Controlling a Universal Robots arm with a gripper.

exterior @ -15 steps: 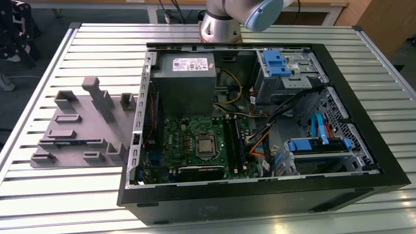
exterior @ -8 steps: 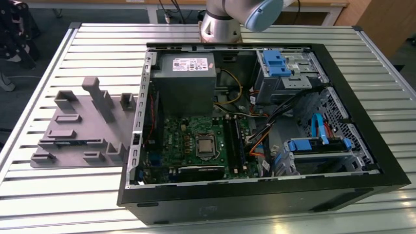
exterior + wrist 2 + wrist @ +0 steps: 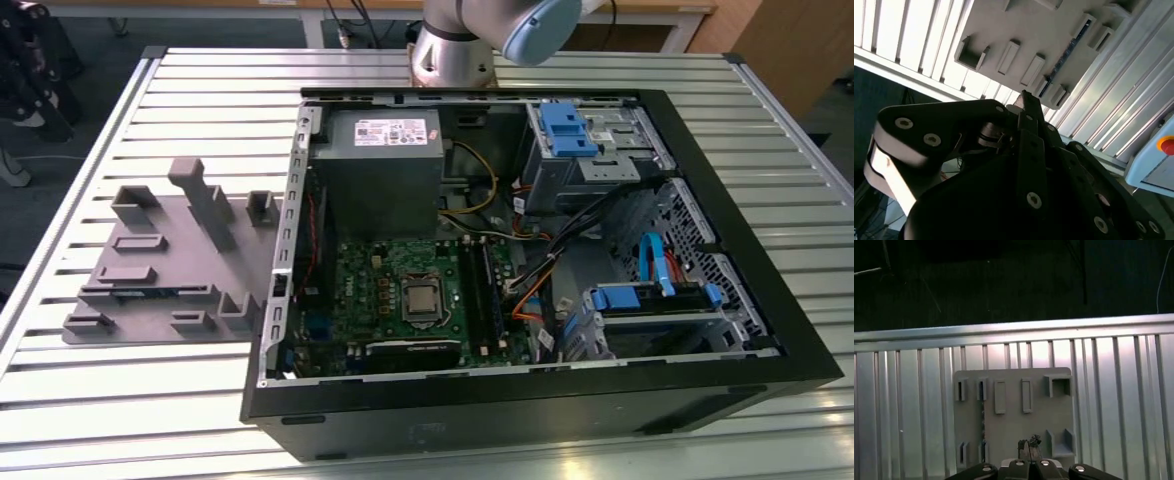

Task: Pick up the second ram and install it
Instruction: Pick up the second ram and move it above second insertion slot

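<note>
Hovering over the grey tray [image 3: 1014, 422], gripper [image 3: 1029, 446] empty with its fingertips closed together.
Your second ram [image 3: 983, 421] is on edge in a narrow tray slot. It shows as a thin, dark blue-green strip running between two small end blocks, near the gripper but not touching it. Risks as I judge them: the stick is thin, flat and rigid, so gripping away from its middle would tilt it and bind it in the slot. It could also lift or drag the light, matte plastic tray across the ribbed metal table [image 3: 200, 90]. If the stick is crooked in the grip, it could miss the slim socket on the green motherboard [image 3: 400, 290]. The open black case [image 3: 787, 340] is crowded with loose cables that could snag it.
</note>
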